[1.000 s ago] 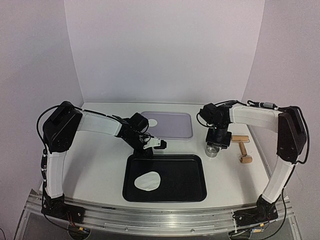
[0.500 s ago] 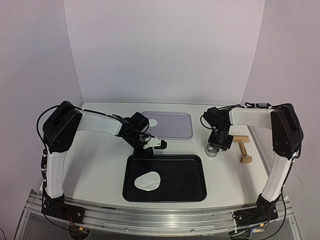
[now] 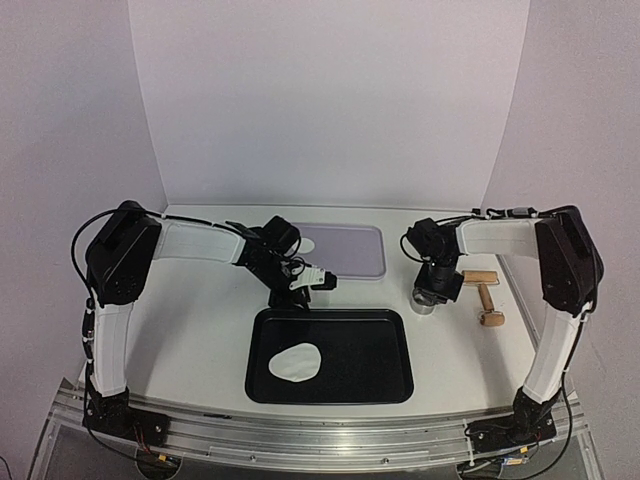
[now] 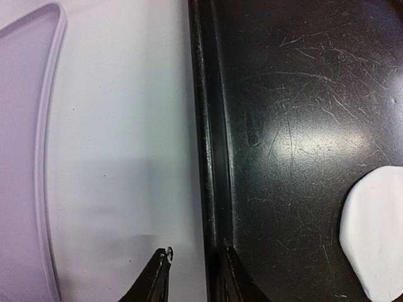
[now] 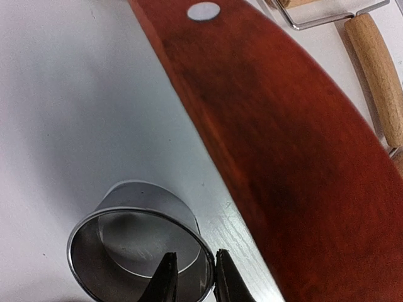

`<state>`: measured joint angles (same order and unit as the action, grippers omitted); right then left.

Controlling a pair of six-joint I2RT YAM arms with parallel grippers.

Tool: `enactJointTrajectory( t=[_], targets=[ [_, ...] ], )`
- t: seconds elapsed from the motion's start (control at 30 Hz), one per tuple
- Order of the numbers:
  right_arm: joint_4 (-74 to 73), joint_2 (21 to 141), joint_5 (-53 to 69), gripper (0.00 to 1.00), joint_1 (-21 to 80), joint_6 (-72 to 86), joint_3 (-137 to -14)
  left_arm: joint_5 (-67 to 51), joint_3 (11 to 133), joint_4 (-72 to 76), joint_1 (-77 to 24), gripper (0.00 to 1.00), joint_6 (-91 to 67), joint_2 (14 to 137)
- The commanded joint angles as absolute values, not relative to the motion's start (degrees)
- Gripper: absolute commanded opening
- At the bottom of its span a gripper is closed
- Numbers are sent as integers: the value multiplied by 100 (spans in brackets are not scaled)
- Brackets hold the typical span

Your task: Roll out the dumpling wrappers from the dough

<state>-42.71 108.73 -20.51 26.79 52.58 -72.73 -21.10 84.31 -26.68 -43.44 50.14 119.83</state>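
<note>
White and thin, one small round dumpling wrapper (image 3: 305, 244) lies flat on the lavender tray (image 3: 350, 250), upper centre of the top view. Below it, an uneven oval of white dough (image 3: 295, 363) sits on the black tray (image 3: 370, 350). At that tray's far rim hovers the left gripper (image 4: 196, 255), fingers slightly apart, nothing held. Over on the right, the right gripper (image 5: 192, 274) is closing on the wall of the steel ring (image 5: 141, 195), beside the wooden rolling pin (image 3: 487, 300).

1 white wrapper (image 3: 307, 244) — flat on lavender tray (image 3: 360, 262).
</note>
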Motion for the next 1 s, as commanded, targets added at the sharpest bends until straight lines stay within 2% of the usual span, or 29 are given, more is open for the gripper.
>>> enactJointTrajectory(
  t=[0.0, 0.07, 0.27, 0.6, 0.73, 0.97],
  targets=[
    [-4228, 11002, -2010, 4, 2643, 5160, -7287, -2155, 8815, -2931, -4335, 29, 4771, 11808],
    [-4228, 11057, -1932, 0, 2631, 5100, -7298, -2185, 8936, -3006, -4309, 29, 4603, 11776],
    [-4244, 10931, -1853, 0, 2712, 4615, -7411, -2611, 9206, -3276, -4088, 32, 3932, 11429],
    [-4948, 10119, -2786, 0, 3399, 3804, -8646, -3129, 9167, -3557, -3826, 48, 2363, 10265],
    [-5263, 10075, -3038, 0, 4022, 3591, -9147, -3327, 8798, -3701, -3792, 52, 1916, 9664],
    [-5379, 10155, -2348, 0, 5000, 3848, -9779, -3111, 7868, -3608, -3788, 55, 719, 8525]
  ],
)
